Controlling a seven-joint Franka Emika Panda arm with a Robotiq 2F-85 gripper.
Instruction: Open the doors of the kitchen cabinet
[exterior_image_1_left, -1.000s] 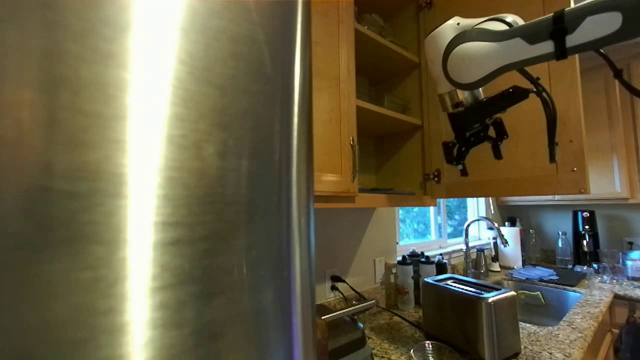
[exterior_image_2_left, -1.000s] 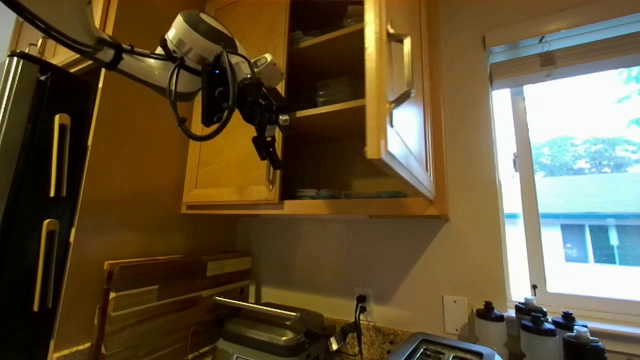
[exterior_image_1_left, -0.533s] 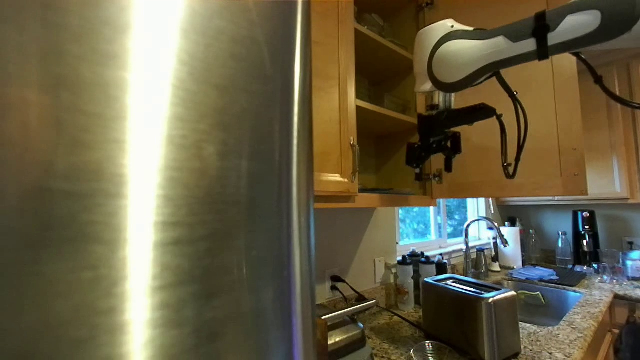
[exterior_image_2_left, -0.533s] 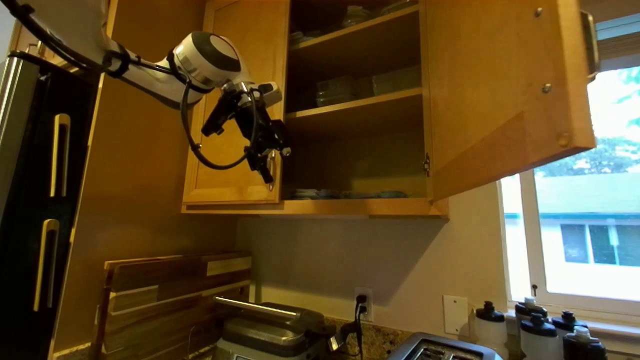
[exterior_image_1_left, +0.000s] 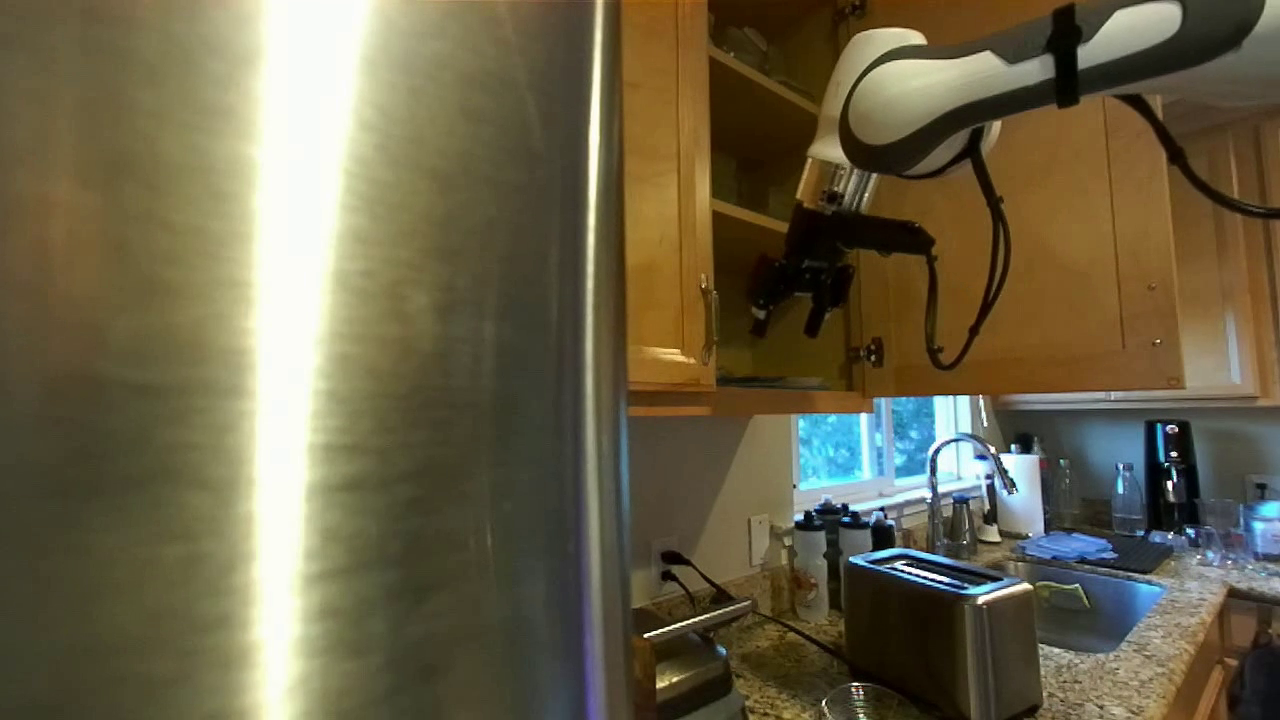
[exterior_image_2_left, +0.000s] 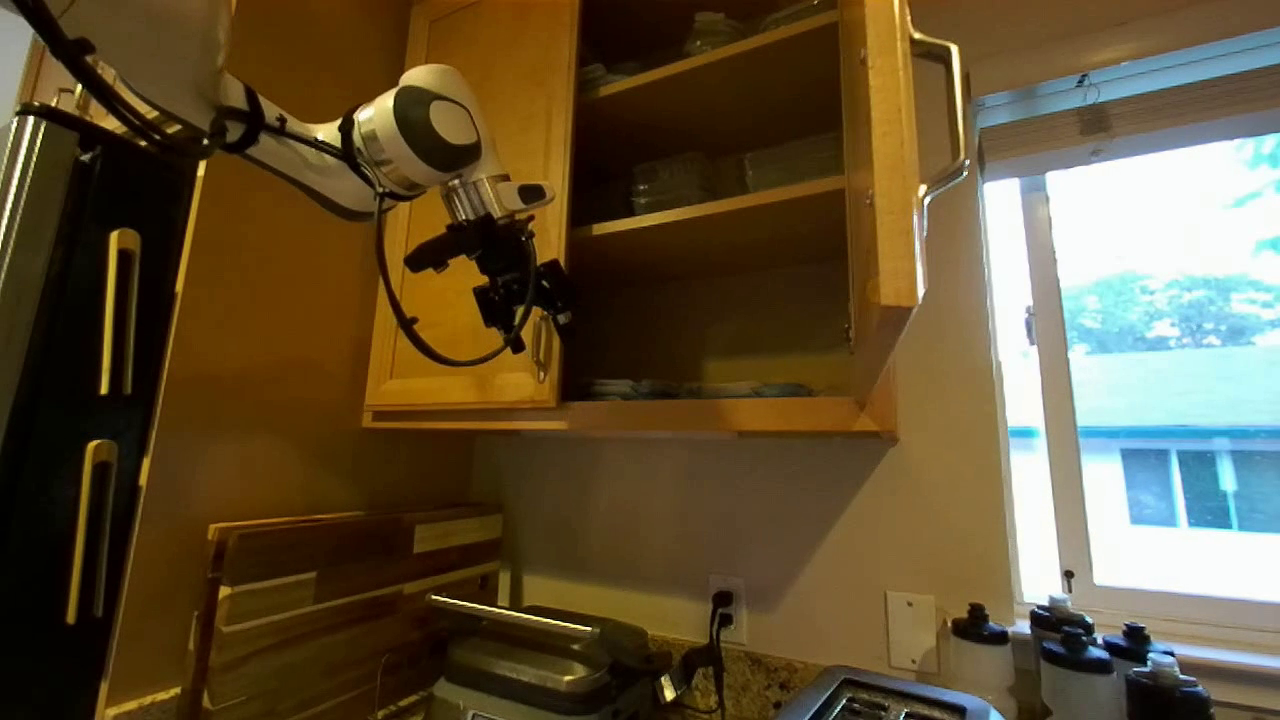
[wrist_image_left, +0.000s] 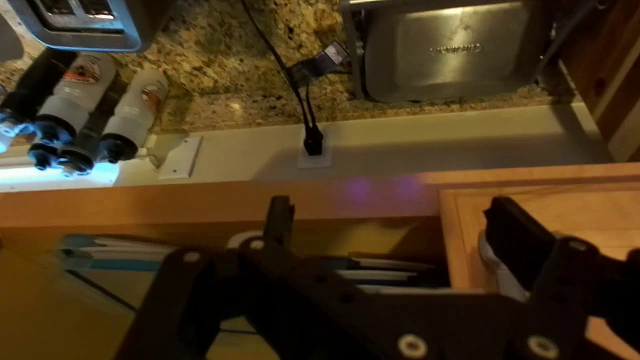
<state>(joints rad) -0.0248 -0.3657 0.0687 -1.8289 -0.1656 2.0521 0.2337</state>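
Note:
The honey-coloured kitchen cabinet (exterior_image_2_left: 700, 414) shows in both exterior views. One of its doors (exterior_image_2_left: 885, 200) stands swung out, seen nearly edge-on, its metal handle (exterior_image_2_left: 955, 110) facing the window; its inner face shows in an exterior view (exterior_image_1_left: 1060, 360). The closed door (exterior_image_2_left: 430, 375) has a vertical bar handle (exterior_image_1_left: 709, 320). My gripper (exterior_image_1_left: 787, 325) is open and empty, close to that handle in an exterior view (exterior_image_2_left: 540, 335). In the wrist view its fingers (wrist_image_left: 390, 202) lie across the closed door's edge, one over the opening, one over the door. A pale shape behind that finger is unclear.
A steel fridge panel (exterior_image_1_left: 450, 400) fills one side. Below are a toaster (exterior_image_1_left: 940, 640), a grill appliance (exterior_image_2_left: 540, 650), cutting boards (exterior_image_2_left: 340, 610) and bottles (exterior_image_2_left: 1075, 670). Dishes (exterior_image_2_left: 670, 180) stand on the shelves.
My gripper has moved across toward the closed door and its handle. The open door has swung wider, then part of the way back.

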